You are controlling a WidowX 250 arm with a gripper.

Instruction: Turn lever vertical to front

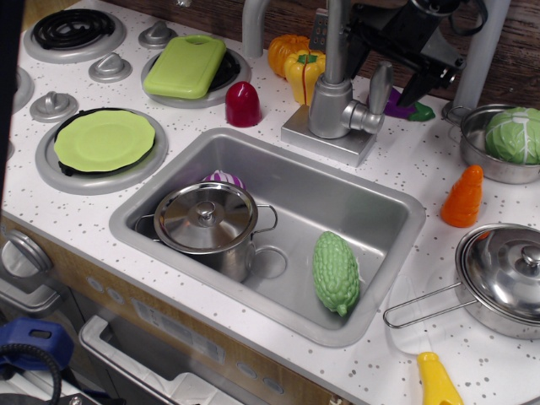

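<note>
The lever (380, 87) is a short flat silver-grey paddle on a stub at the right side of the faucet's cylindrical body (332, 108), behind the sink. It stands nearly upright, tilted slightly right. My black gripper (392, 61) hangs just above and behind the lever, with its jaws apart. One finger (420, 88) reaches down to the right of the lever. The gripper holds nothing and looks clear of the lever. The tall spout pipe (336, 38) rises from the faucet body.
The sink (396, 198) holds a lidded steel pot (205, 219) and a green gourd (336, 272). A yellow pepper (302, 74), a pumpkin (283, 51) and a red object (243, 105) stand left of the faucet. A bowl of cabbage (510, 135), a carrot (464, 197) and a lidded pan (506, 278) are on the right.
</note>
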